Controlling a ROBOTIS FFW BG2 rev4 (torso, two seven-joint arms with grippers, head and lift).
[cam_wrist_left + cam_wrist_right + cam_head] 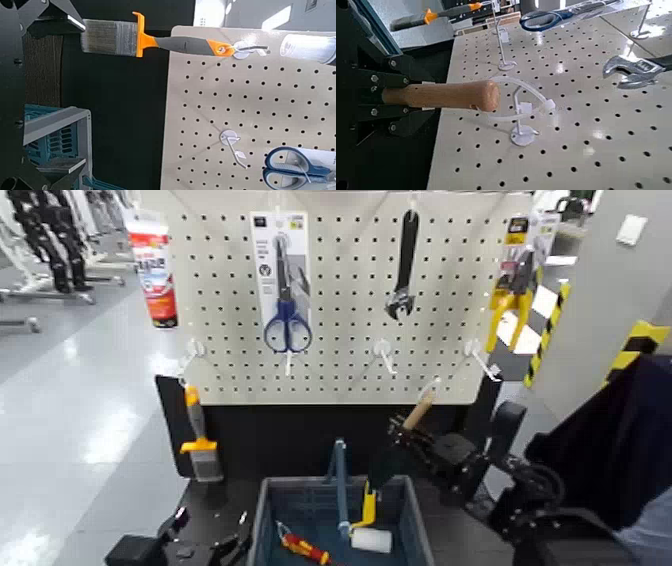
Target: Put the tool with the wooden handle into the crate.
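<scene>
Wooden-handled tool [459, 96]: up at the front of the pegboard [340, 310], near its lower edge, with the right gripper [404, 431] closed about the wood. In the head view the bare, rounded butt points to about 1 o'clock, so the long axis runs 1 to 7, butt uppermost. The head of the tool cannot be made out behind the gripper.

Handling, by judgement: light to middling weight, stiff, not fragile; smooth round wood may roll or slip, so a firm grip across the handle suits, near the head for balance. A pale cord loop [527, 85] at the butt is already clear of the hooks [523, 133]; it is soft and could snag, so it should stay free of the hooks as the tool is lowered.

Outward from the tool, as the head view has it: adjustable wrench [403, 270] at 12 o'clock; pliers [516, 295] at 1; scissors [287, 330] at 10; paintbrush [203, 452] at 9, well apart. The crate [413, 525] is below at 7, with a screwdriver [304, 547] and a mini roller [371, 540] inside. At 8, beside the crate, the left gripper [212, 525] waits with fingers spread, holding nothing.
</scene>
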